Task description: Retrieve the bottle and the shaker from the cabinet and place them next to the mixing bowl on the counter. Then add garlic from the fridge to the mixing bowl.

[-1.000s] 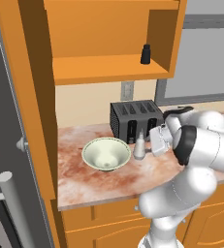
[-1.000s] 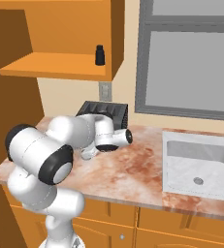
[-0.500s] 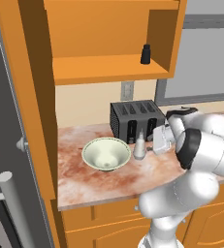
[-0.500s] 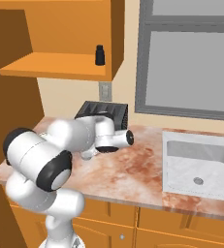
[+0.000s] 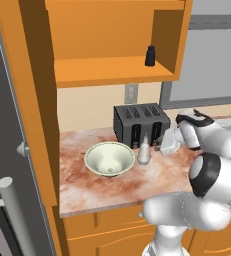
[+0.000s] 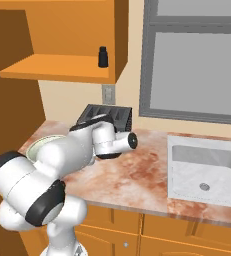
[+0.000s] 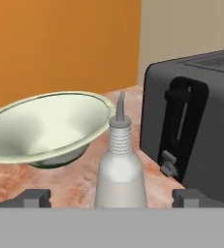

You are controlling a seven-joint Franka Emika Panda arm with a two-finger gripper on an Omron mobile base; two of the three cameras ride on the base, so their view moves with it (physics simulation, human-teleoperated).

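Since the bottle (image 5: 144, 150) stands upright on the surface just beside the bowl (image 5: 109, 159), between it and the toaster (image 5: 139, 124), that part of the task looks done, and it sits where the task wants it. In the hand view the hand (image 7: 111, 197) has its two tips spread wide, one either side of the bottle and clear of it, holding nothing. The shaker (image 5: 150, 56) is on the cabinet shelf near its right edge, well above the surface, so I judge it to be the next thing to fetch. Close behind the bottle, the toaster leaves little room there, so the shaker would fit better at the bowl's front. Right of the arm lies a sink (image 6: 207, 167).
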